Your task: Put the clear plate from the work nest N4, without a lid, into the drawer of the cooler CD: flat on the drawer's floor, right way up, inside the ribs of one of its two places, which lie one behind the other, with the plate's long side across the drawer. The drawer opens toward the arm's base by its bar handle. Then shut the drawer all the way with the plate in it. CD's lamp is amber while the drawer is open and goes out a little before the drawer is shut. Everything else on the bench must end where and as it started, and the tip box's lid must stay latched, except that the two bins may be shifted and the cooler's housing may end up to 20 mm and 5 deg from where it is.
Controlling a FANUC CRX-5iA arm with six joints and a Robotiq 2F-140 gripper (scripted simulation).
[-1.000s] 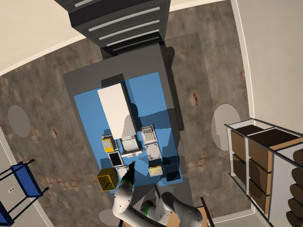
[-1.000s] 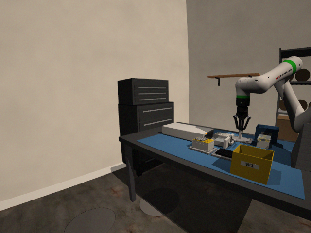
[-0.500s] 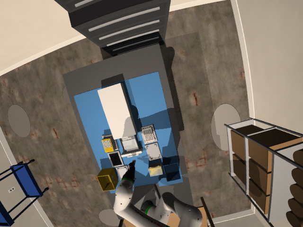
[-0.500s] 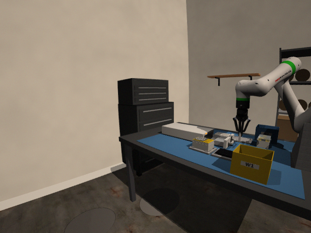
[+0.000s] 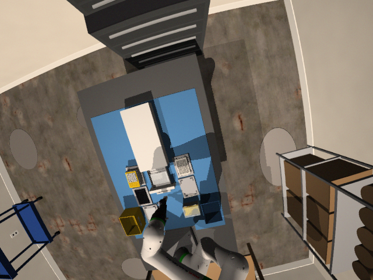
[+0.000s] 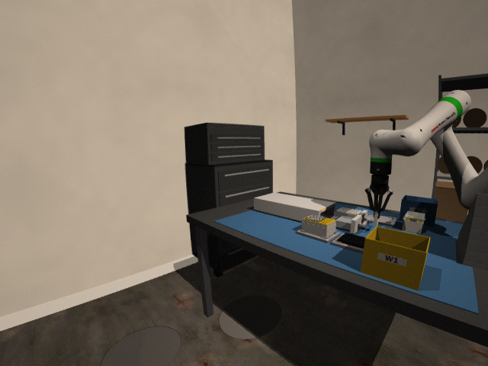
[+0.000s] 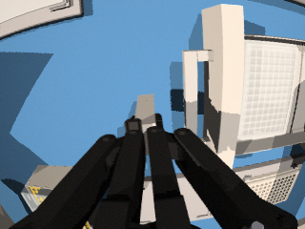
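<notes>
The cooler CD (image 5: 141,135) is a long white box on the blue mat. Its drawer (image 5: 161,184) stands pulled out toward the arm's base, and its amber lamp (image 6: 322,210) is lit. The clear plate (image 5: 159,177) with a fine well grid lies flat in the drawer, just behind the drawer's front, and it also shows in the wrist view (image 7: 270,90). The white bar handle (image 7: 219,57) runs along the drawer's front. My gripper (image 5: 163,199) (image 7: 147,107) is shut and empty. It points down over the mat a short way in front of the handle, apart from it.
A well plate (image 5: 183,165), a lidded plate (image 5: 189,185) and a second tip box (image 5: 191,210) lie right. The yellow bin W1 (image 6: 396,255) and a blue bin (image 5: 210,210) stand near the front.
</notes>
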